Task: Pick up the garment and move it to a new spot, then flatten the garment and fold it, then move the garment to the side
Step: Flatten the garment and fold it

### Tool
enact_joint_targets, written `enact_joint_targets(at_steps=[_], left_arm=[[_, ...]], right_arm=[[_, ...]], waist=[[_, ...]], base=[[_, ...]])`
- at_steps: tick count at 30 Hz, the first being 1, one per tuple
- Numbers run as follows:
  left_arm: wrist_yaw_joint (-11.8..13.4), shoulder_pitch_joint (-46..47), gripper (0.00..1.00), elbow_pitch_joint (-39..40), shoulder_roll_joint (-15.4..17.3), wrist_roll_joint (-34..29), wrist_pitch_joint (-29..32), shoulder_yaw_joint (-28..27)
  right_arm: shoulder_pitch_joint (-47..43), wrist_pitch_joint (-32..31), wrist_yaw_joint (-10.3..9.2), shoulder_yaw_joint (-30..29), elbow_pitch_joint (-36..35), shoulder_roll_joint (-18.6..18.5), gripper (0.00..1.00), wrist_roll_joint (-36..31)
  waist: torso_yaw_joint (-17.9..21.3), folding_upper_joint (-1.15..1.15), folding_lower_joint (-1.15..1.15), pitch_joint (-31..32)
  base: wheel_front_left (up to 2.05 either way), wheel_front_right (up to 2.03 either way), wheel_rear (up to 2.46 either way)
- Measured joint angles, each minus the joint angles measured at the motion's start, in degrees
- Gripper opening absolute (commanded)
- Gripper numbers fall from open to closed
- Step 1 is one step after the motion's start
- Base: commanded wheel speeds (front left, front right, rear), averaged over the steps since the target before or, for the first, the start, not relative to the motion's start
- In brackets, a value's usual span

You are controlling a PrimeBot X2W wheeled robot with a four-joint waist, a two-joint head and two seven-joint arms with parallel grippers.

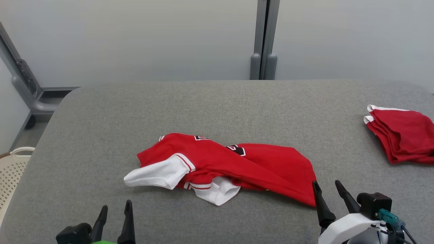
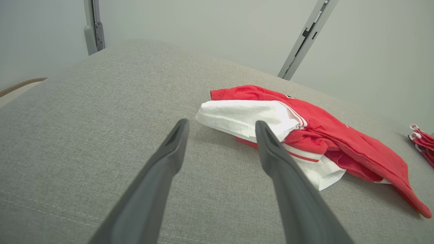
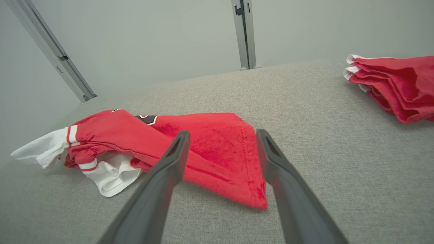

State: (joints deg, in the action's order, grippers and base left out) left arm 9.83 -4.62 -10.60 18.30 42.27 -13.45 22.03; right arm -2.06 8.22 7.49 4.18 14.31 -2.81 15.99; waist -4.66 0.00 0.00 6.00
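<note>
Garment: crumpled red-and-white garment [image 1: 223, 166], lying near the middle of the grey table [image 1: 217, 108], a little toward the robot's edge, with nothing touching it.
Long axis: side to side across the robot's front, with the white sleeve [image 1: 156, 173] at the left end and the red hem corner [image 1: 310, 200] at the right end.
Right gripper [image 1: 326, 183]: fingers spread and empty, tips just beside the hem corner. In the right wrist view that corner sits between the two fingers, a little ahead of them.
Left gripper [image 1: 116, 204]: fingers spread and empty, low by the near edge, short of the white sleeve and slightly to its left.
Nearer arm: the right one, judging by how close its tips are to the cloth.
Open room: bare table beyond the garment and to its left.
Edges to mind: folded red stack [image 1: 403, 135] near the right edge, well apart from the garment, and a pale basket [image 1: 13, 169] off the left side.
Likely step: the first pick-up, probably a short reach forward onto each end.
</note>
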Motion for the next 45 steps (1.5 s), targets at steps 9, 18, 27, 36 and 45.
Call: enact_joint_targets(at_steps=[9, 18, 27, 36, 45], left_arm=[[-0.1, 3.9, 1.00, -1.1, 0.5, 1.1, 6.0, 0.9], [-0.2, 9.8, 1.00, -2.9, 0.5, 3.4, 15.5, 2.9], [1.8, 15.6, 1.00, -6.3, 1.2, 3.4, 22.4, 3.7], [1.2, 22.3, 1.00, -13.2, 1.0, 3.7, 23.7, 3.3], [-1.6, 24.6, 1.00, -18.5, 0.5, 4.9, 23.6, 3.1]], right_arm=[[-0.1, -6.9, 0.00, -1.6, -0.8, 0.0, 1.00, -1.5], [-0.7, -29.0, -0.01, -7.1, -5.9, -0.1, 1.00, -4.1], [1.2, -41.2, 0.00, -9.5, -14.3, 0.0, 1.00, -6.5], [6.0, -45.3, 0.00, -8.6, -16.2, 0.0, 1.00, -8.2], [7.7, -46.5, 0.00, -7.2, -17.4, 0.0, 1.00, -9.4]], waist=[[-0.2, 0.00, 0.00, -0.9], [-0.2, 0.00, 0.00, -2.5], [-0.3, 0.00, 0.00, -5.3], [0.1, 0.00, 0.00, -9.4], [1.0, 0.00, 0.00, -12.4]], base=[[0.00, 0.00, 0.00], [0.00, 0.00, 0.00], [0.00, 0.00, 0.00], [0.00, 0.00, 0.00], [0.00, 0.00, 0.00]])
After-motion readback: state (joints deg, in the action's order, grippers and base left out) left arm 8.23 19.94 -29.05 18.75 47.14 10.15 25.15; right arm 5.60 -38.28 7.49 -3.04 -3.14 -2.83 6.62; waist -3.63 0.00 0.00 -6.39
